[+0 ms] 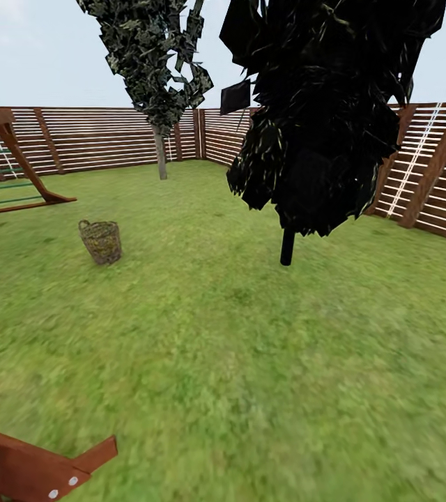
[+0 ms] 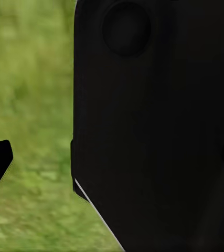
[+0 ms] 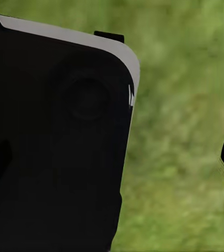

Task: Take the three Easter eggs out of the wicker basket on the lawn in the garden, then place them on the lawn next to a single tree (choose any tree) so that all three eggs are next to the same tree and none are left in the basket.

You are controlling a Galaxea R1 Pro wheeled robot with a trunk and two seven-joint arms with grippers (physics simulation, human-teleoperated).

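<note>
— So, where does the small round basket of open-woven brown-grey twigs [image 1: 101, 242] stand?

— On the mottled green lawn [image 1: 237, 362], upright, toward the left of the head view, its little loop handle at the rim. Whether any eggs lie inside I cannot tell; the weave is too small and blurred.

— What stands around it?

— Behind it to the left, a brown wooden play frame with green rungs [image 1: 3, 167], near but apart from it. Well beyond it, by the fence of horizontal brown slats [image 1: 104, 139], a tree with a straight pale grey-beige trunk [image 1: 160, 157] and dark mottled leaf clumps. To the right of the basket, well apart, a nearly black tree on a thin black trunk [image 1: 287, 247]; its dark crown hangs low and covers part of the right-hand fence behind it.

— Anything close to the camera?

— A reddish-brown wooden beam with two pale bolt heads [image 1: 38, 470] at the lower left corner.

— And the grippers?

— Each wrist view has a large black body close against the lens, with blurred grass beside it and perhaps a dark fingertip at the edge. How the jaws of the left or right gripper stand, I cannot tell.
</note>
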